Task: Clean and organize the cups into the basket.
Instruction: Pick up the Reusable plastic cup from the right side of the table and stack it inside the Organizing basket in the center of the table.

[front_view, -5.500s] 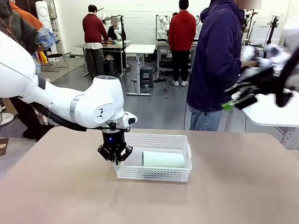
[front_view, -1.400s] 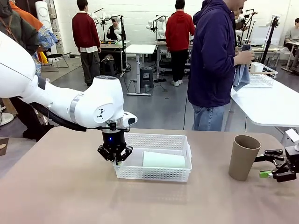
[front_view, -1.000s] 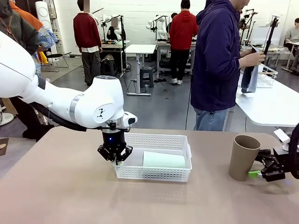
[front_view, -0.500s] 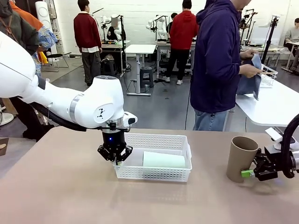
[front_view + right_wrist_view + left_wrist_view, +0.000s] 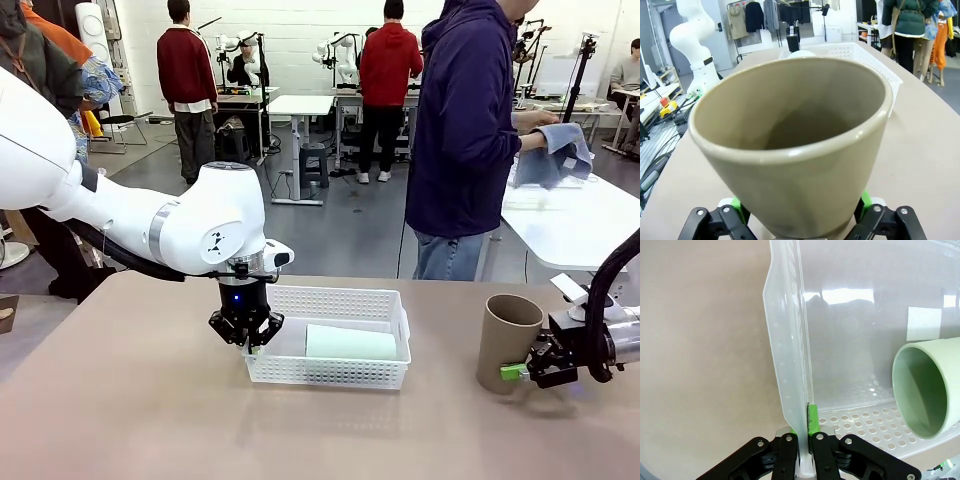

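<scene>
Right wrist view: right pincer [image 5: 801,212] straddles tan cup [image 5: 790,145].

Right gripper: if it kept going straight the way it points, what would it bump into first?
Almost certainly the tall, matte tan-brown tumbler, which stands upright between the right gripper's open green-padded fingers.

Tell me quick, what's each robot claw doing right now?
Left gripper: shut on the basket wall.
Right gripper: open, jaws either side of the tan cup.

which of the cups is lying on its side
The mint green cup, lying sideways inside the white mesh basket; the tan-brown cup stands upright on the table.
</scene>
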`<act>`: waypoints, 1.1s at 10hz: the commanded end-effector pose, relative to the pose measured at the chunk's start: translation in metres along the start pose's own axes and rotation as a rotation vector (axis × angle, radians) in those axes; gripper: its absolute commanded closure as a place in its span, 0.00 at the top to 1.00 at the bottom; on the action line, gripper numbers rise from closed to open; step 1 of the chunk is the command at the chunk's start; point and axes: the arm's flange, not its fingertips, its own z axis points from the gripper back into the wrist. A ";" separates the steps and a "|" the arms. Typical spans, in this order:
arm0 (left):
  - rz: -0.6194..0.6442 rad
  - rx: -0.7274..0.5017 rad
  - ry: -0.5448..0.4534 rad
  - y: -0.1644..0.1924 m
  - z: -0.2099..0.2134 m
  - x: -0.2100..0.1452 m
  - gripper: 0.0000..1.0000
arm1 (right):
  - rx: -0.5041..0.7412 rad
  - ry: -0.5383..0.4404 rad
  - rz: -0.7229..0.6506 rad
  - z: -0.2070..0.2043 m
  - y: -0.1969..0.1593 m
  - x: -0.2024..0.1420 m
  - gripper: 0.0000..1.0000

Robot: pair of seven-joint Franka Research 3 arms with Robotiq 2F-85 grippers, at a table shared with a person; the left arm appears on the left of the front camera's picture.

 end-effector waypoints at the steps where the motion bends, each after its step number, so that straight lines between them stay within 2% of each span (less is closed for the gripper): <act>1: -0.001 0.003 0.003 0.000 -0.001 -0.001 0.00 | -0.013 -0.033 0.020 -0.006 0.001 -0.004 0.41; 2: -0.001 0.003 0.003 0.000 -0.001 -0.001 0.00 | -0.013 -0.034 0.027 -0.005 0.002 -0.003 0.00; 3: -0.001 0.003 0.003 0.000 -0.001 -0.001 0.00 | -0.013 -0.034 0.031 -0.005 0.003 -0.002 0.38; 4: -0.001 0.003 0.003 0.000 -0.001 -0.001 0.00 | -0.027 -0.022 0.048 -0.004 0.006 0.001 0.00; 5: -0.001 0.003 0.003 0.000 -0.001 -0.001 0.00 | -0.050 0.001 0.053 -0.003 0.014 0.012 0.00; 6: -0.001 0.003 0.003 0.000 -0.001 -0.001 0.00 | -0.078 0.028 0.029 -0.003 0.026 0.043 0.00; 7: -0.001 0.003 0.003 0.000 -0.001 -0.001 0.00 | -0.097 0.071 0.031 0.001 0.035 0.087 0.00; 9: -0.001 0.003 0.003 0.000 -0.001 -0.001 0.00 | -0.137 0.098 0.076 0.007 0.045 0.175 0.00; 11: -0.001 0.003 0.003 0.000 -0.001 -0.001 0.00 | -0.205 0.094 0.089 0.008 0.042 0.223 0.00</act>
